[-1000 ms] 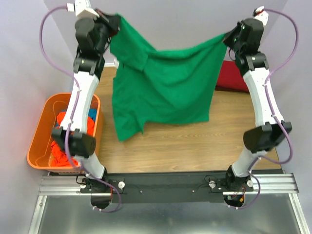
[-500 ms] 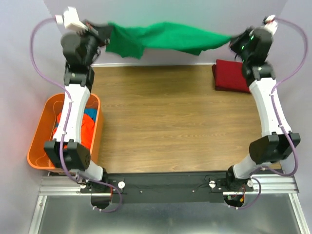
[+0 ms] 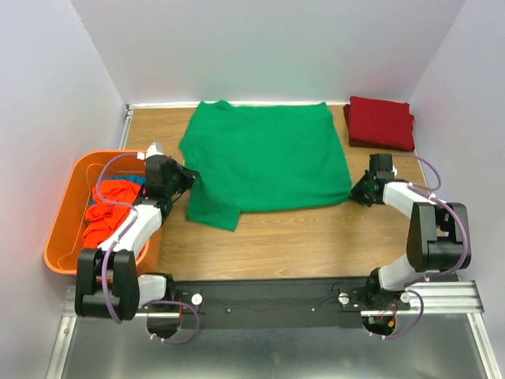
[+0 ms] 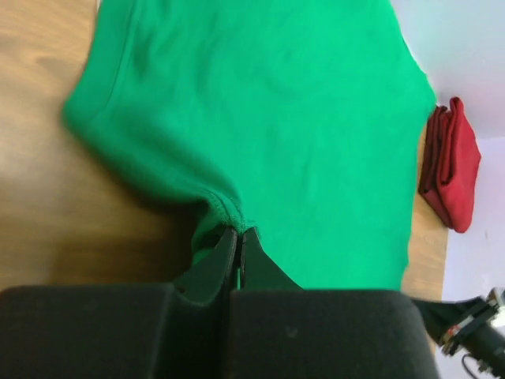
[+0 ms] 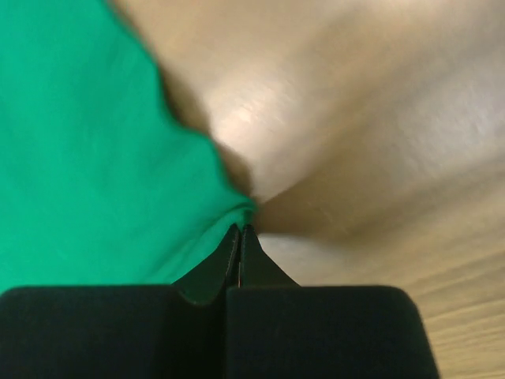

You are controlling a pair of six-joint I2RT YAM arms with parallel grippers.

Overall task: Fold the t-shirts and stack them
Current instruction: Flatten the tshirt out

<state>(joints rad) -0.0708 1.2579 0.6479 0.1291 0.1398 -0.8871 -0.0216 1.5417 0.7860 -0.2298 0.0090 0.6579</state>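
**Green shirt down flat, both ends pinched**

Left gripper point(image 4: 238, 230) is clenched on the green shirt point(image 3: 264, 154) at the edge nearest the bin point(image 3: 63, 237). Right gripper point(image 5: 239, 229) nips the corner farthest from the bin. The shirt lies spread on the table point(image 3: 300, 237), just beside the bin, w/ the bin-side sleeve bunched.

Judgement: light, limp cotton, no stiffness, prob. slides on wood, so take thin pinches at hems and corners.

Vs 0.5 s ago: it hung stretched in the air btw raised arms. Now it's laid down and the arms are low.
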